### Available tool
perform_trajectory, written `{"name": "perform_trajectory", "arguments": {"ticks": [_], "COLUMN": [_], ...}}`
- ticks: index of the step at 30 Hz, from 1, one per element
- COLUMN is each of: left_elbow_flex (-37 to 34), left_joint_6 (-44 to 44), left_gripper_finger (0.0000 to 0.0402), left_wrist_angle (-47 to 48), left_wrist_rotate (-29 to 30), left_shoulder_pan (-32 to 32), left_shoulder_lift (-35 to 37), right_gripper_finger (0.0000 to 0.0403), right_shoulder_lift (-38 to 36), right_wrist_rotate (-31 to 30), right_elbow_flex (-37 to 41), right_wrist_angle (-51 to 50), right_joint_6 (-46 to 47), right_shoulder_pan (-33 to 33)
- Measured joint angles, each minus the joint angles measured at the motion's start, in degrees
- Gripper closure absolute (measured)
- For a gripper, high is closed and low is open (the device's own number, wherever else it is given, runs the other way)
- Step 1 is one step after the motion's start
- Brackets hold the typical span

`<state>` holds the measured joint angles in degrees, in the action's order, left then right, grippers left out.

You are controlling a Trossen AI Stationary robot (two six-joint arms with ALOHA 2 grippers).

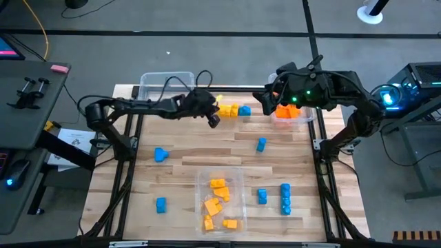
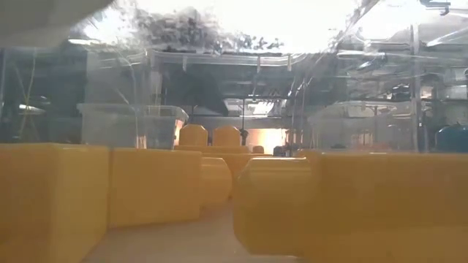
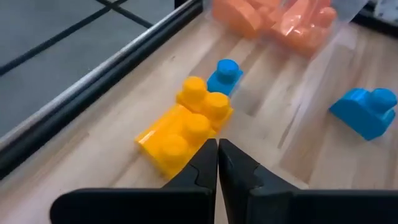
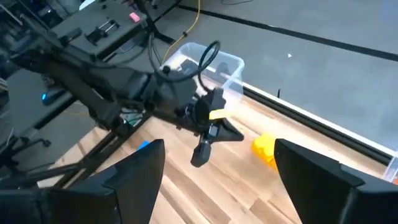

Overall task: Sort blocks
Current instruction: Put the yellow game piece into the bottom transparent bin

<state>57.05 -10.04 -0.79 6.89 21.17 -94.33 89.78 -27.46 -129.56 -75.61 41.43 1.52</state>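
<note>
My left gripper [image 1: 213, 120] [image 3: 217, 152] [image 4: 204, 149] is shut and empty. It slants down over the table's far middle, its tips just short of a yellow block row [image 3: 183, 127] [image 1: 227, 110]. A small blue block [image 3: 224, 74] [image 1: 244, 110] sits against that row's far end. Both rest flat on the wood. Another blue block [image 3: 367, 111] lies apart on the table. My right gripper [image 1: 270, 103] [image 4: 217, 186] hangs open high over the far right, with nothing between its fingers.
A clear bin of orange blocks [image 1: 293, 114] [image 3: 280, 18] stands at the far right. Another clear bin [image 1: 165, 85] is at the far left, and a third with yellow-orange blocks [image 1: 220, 200] is near the front. Blue blocks [image 1: 160, 154] [image 1: 285, 198] lie scattered on the table.
</note>
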Motion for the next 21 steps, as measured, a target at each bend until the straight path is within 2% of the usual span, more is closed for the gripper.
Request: {"name": "perform_trajectory", "arguments": {"ticks": [5,10,15,19,21], "left_elbow_flex": [-4.6,-4.5,-1.7,2.9,6.1], "left_joint_6": [-1.9,-2.4,-3.4,-0.6,1.7], "left_gripper_finger": [0.0401,0.0401,0.0401,0.0401,0.0401], "left_wrist_angle": [-15.2,-23.3,-20.5,-20.2,-17.1], "left_wrist_rotate": [-1.8,2.9,8.7,10.0,11.1], "left_shoulder_pan": [0.9,0.4,0.3,-0.8,-1.2], "left_shoulder_lift": [-2.6,-5.9,-8.7,-10.7,-12.4], "right_gripper_finger": [0.0104,0.0104,0.0104,0.0104,0.0104], "right_shoulder_lift": [0.0,0.1,0.1,0.1,0.1], "right_wrist_rotate": [-0.3,-1.2,-1.2,-1.1,-1.0], "right_elbow_flex": [0.0,0.0,0.0,0.0,0.0], "right_wrist_angle": [0.1,0.4,0.4,0.4,0.4], "right_joint_6": [0.1,0.4,0.6,0.6,0.6], "right_shoulder_pan": [0.0,0.0,0.0,0.0,0.0]}}
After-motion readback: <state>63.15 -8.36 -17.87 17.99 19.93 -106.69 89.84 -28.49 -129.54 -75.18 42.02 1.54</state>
